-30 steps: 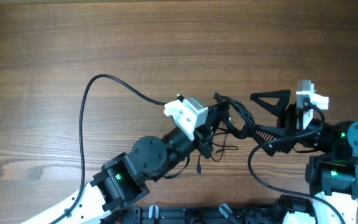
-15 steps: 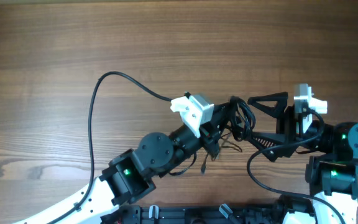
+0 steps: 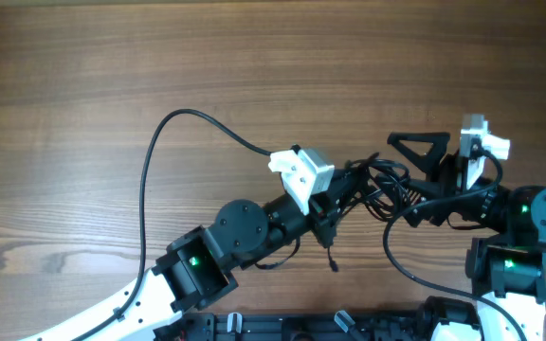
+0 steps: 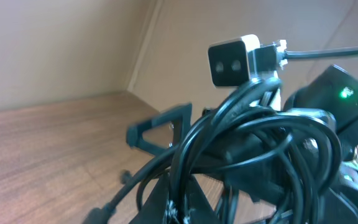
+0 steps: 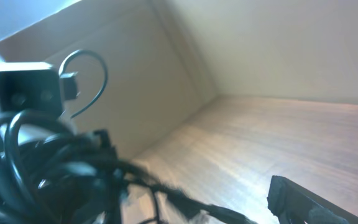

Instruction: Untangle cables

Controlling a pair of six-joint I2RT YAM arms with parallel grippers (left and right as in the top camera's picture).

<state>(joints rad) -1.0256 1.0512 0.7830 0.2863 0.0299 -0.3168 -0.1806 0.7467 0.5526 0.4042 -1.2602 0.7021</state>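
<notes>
The cables (image 3: 379, 182) are a knot of thin black cords held off the table between the two arms. One loose strand with a tiny plug (image 3: 333, 264) hangs down toward the table. My left gripper (image 3: 347, 192) is shut on the bundle; its wrist view shows both fingers (image 4: 180, 204) pinched on cords, with loops (image 4: 260, 134) rising in front. My right gripper (image 3: 411, 180) is open, with its triangular fingers on either side of the bundle's right end. In the right wrist view the bundle (image 5: 45, 168) is blurred at the left, and only one finger (image 5: 309, 202) shows.
The left arm's thicker black camera cable (image 3: 159, 142) arcs over the wooden table (image 3: 254, 57). The left wrist camera (image 3: 301, 173) and right wrist camera (image 3: 482, 147) stand close to the bundle. Both arm bases sit at the near edge.
My left gripper has carried the bundle to the right, up to the right gripper. The right gripper's fingers now flank the bundle. The hanging plug strand has swung right with it.
</notes>
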